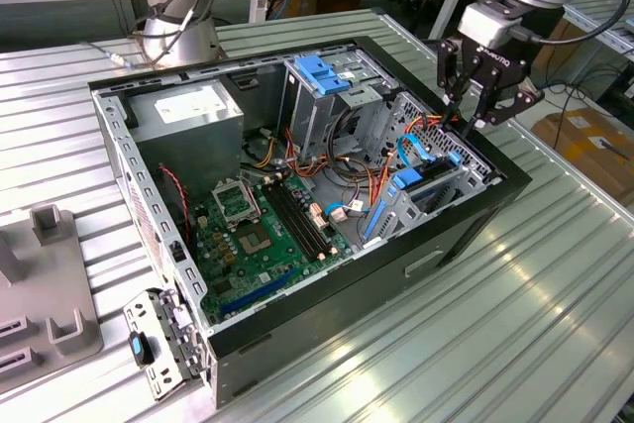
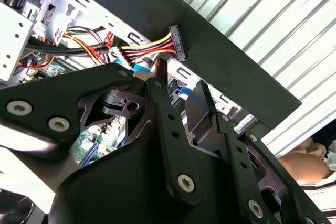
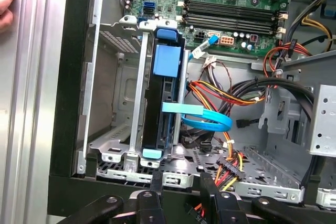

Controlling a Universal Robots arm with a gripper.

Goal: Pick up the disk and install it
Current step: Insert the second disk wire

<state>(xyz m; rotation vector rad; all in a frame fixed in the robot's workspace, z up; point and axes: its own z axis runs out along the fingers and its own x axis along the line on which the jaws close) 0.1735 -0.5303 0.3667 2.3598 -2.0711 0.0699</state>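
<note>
The disk (image 3: 161, 103), dark with a bright blue carrier frame, stands on edge in the metal drive bay (image 3: 113, 145) at the front corner of the open computer case (image 1: 456, 235). In the exterior view the disk (image 1: 426, 188) sits low in the case near its right wall. My gripper (image 1: 468, 116) hovers just above that wall, over the bay. In both wrist views its fingers stand slightly apart with nothing between them, so the gripper (image 3: 181, 182) is open. A power connector (image 2: 176, 40) on red, yellow and black wires hangs close to the fingertips (image 2: 157, 74).
A tall grey cage with a blue latch (image 1: 322, 71) stands mid-case, beside the motherboard (image 1: 258, 225) and power supply (image 1: 188, 111). Loose cables (image 3: 210, 121) lie next to the bay. A person's hand (image 3: 5, 3) rests by the case. A grey fixture (image 1: 40, 284) sits at the exterior view's left.
</note>
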